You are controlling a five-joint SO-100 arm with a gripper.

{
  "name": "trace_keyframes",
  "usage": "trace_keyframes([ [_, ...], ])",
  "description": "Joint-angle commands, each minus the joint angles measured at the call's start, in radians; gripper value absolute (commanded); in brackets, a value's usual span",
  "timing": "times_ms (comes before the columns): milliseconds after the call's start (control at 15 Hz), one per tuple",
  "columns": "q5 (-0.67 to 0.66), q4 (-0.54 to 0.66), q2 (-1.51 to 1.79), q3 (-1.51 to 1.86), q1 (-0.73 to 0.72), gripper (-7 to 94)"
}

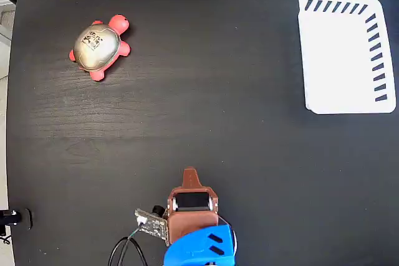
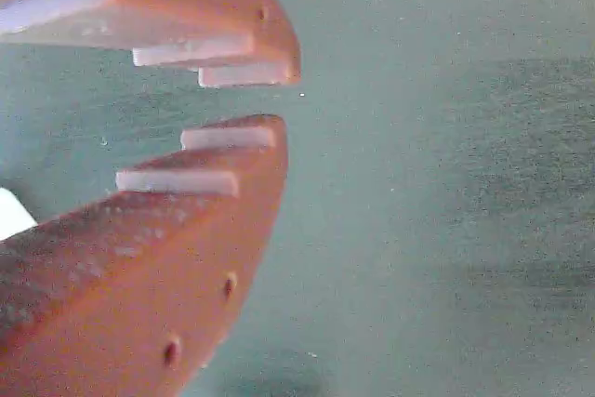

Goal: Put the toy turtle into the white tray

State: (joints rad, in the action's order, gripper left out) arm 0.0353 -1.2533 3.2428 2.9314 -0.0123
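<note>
Over in the fixed view, the toy turtle (image 1: 98, 47) lies upper left on the black table (image 1: 206, 104), head aimed up-right along its long axis, far from the white tray (image 1: 344, 54), while the wrist view shows the gripper (image 2: 284, 95) jaws slightly apart, empty.

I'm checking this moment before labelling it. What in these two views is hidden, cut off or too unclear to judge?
- Fixed view: the arm's base is cut off by the bottom edge; the gripper shows only from above.
- Fixed view: the white tray has its right edge at the frame border.
- Fixed view: the mark on the toy turtle is too small to read.
- Wrist view: the gripper hides the left; neither turtle nor tray is identifiable.
</note>
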Motion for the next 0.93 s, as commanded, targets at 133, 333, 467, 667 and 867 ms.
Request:
trace_keyframes([
  [133,0.015,-0.020,0.011,-0.012,-0.008,0],
  [333,0.014,0.009,-0.040,-0.014,-0.017,0],
  [467,0.026,0.129,-0.187,-0.032,-0.061,0],
  [667,-0.020,0.284,-0.448,-0.156,-0.094,0],
  [867,-0.054,0.339,-0.735,-0.388,-0.126,0],
])
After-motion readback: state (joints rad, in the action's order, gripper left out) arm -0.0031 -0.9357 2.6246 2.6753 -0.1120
